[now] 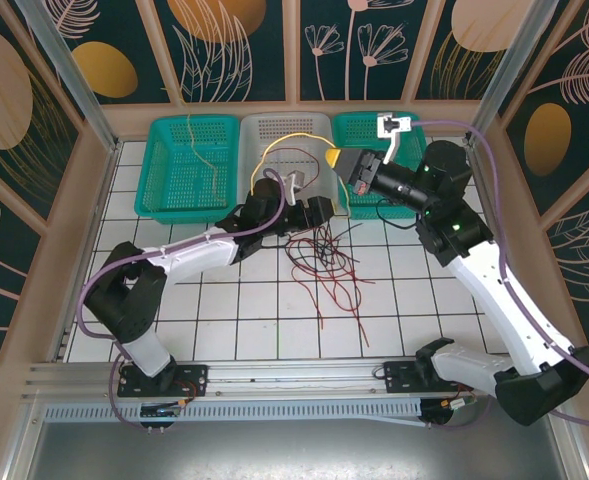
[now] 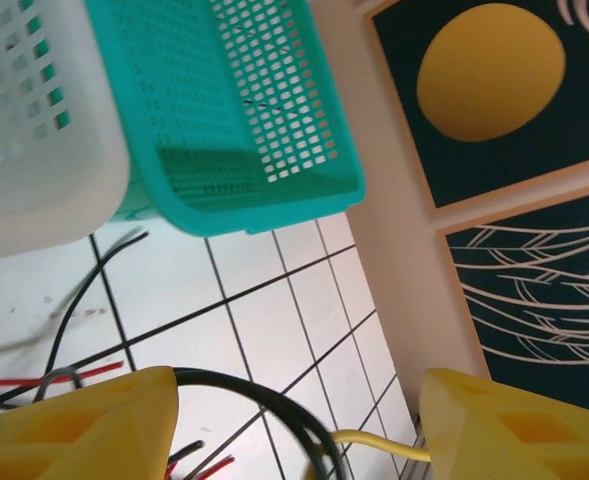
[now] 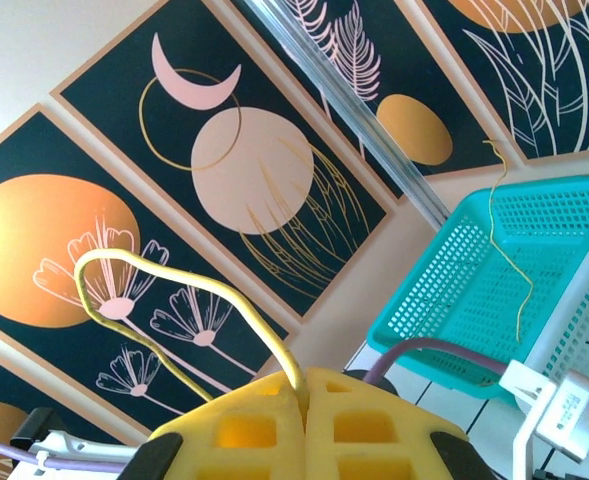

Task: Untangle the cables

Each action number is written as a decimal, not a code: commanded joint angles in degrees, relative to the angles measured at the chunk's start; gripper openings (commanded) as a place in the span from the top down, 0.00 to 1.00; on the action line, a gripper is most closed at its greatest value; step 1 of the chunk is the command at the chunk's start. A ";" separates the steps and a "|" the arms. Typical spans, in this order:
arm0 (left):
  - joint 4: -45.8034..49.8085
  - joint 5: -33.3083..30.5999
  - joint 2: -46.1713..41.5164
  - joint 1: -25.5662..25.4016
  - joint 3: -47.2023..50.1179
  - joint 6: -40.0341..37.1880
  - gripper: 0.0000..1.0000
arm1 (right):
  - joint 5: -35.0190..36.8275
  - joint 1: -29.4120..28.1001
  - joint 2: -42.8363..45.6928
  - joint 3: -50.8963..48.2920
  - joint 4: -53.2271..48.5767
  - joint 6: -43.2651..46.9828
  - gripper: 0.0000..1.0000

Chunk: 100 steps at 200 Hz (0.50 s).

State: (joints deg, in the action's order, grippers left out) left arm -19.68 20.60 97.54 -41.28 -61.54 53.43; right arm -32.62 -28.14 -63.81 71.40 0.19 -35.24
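The cables are thin wires. A tangle of red and black cables (image 1: 324,262) lies on the tiled floor at the centre. My right gripper (image 1: 336,159) is raised over the white basket and shut on a yellow cable (image 1: 279,145) that arcs left and down toward the left arm. In the right wrist view the fingers (image 3: 244,430) press together on that yellow cable (image 3: 174,275). My left gripper (image 1: 322,212) hovers just above the tangle. Its jaws (image 2: 299,440) are open, and a black cable (image 2: 264,400) and the yellow cable (image 2: 374,440) pass between them.
Three baskets line the back wall: a teal basket (image 1: 164,165) with one yellow wire (image 1: 199,150) in it, a white basket (image 1: 274,128) and another teal basket (image 1: 359,128). Panel walls close the sides. Bare tiles (image 1: 234,320) lie in front of the tangle.
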 commanded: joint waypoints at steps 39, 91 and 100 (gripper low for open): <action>10.26 -2.49 0.29 -0.35 1.77 -3.65 0.51 | 1.95 -0.26 1.13 6.47 -3.47 6.33 1.00; 12.75 -6.71 -0.82 -0.29 5.51 -3.31 0.57 | 4.92 1.22 2.71 10.29 -8.34 10.01 1.00; 12.36 -6.51 -0.94 -0.30 6.17 -3.23 0.57 | 4.85 1.43 2.77 10.49 -8.66 9.98 1.00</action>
State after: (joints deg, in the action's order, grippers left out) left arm -9.32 16.01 97.54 -41.28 -56.75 51.05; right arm -29.39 -27.53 -62.98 78.91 -7.05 -27.86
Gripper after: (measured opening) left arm 0.433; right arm 0.046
